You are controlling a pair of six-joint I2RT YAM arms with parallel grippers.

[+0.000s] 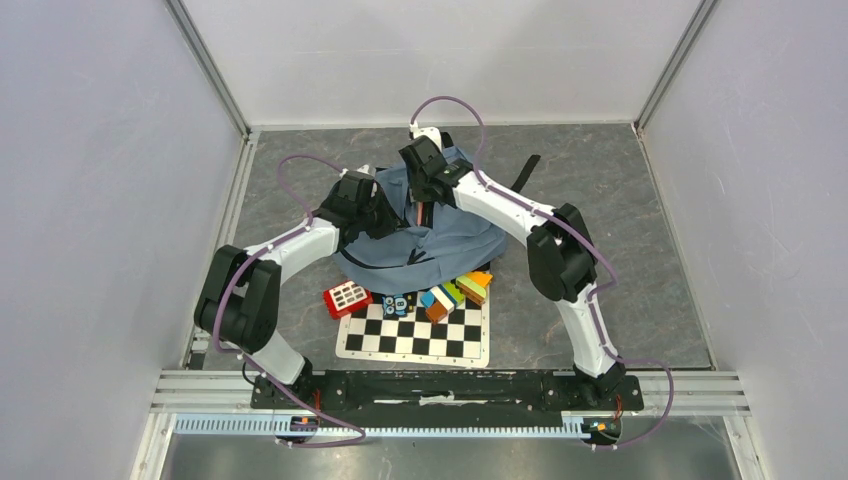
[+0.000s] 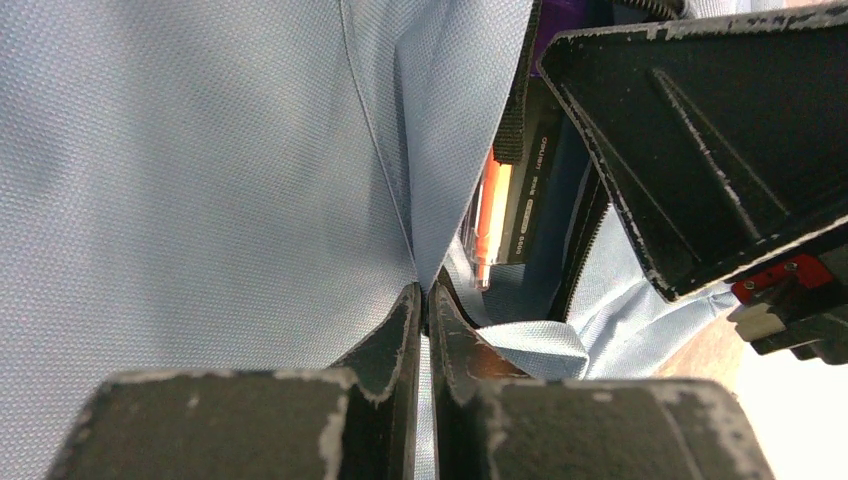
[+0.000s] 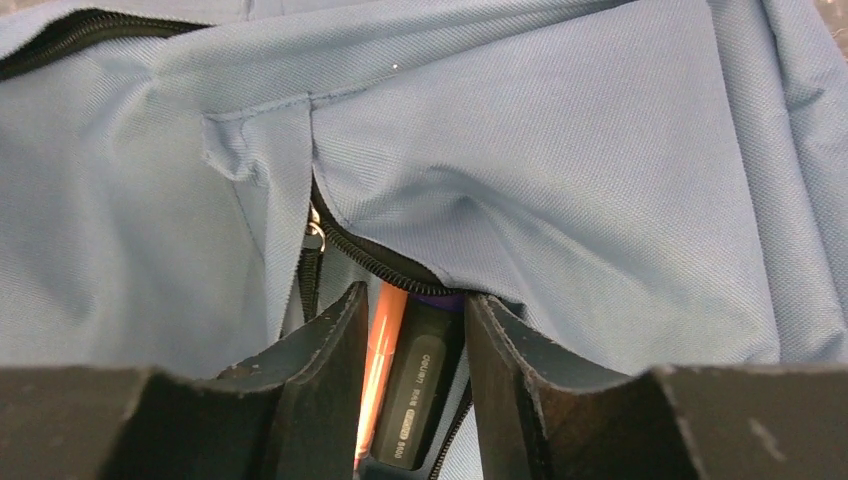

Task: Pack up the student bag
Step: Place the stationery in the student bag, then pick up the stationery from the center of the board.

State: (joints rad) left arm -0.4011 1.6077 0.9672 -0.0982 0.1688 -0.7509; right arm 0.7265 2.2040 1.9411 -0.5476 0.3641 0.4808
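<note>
The student bag, a soft dusty-blue fabric backpack, is lying just beyond the black-and-white chessboard. Left gripper is clamping the fabric by its opening. Right gripper jaws are sitting apart around an orange pen and black case inside. I'd be backing straight out, dodging the zipper.

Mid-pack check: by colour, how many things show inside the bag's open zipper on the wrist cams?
Orange pen: 1
Black labelled case: 1
Purple item, mostly hidden: 1
Total: 3 showing inside the student bag
</note>
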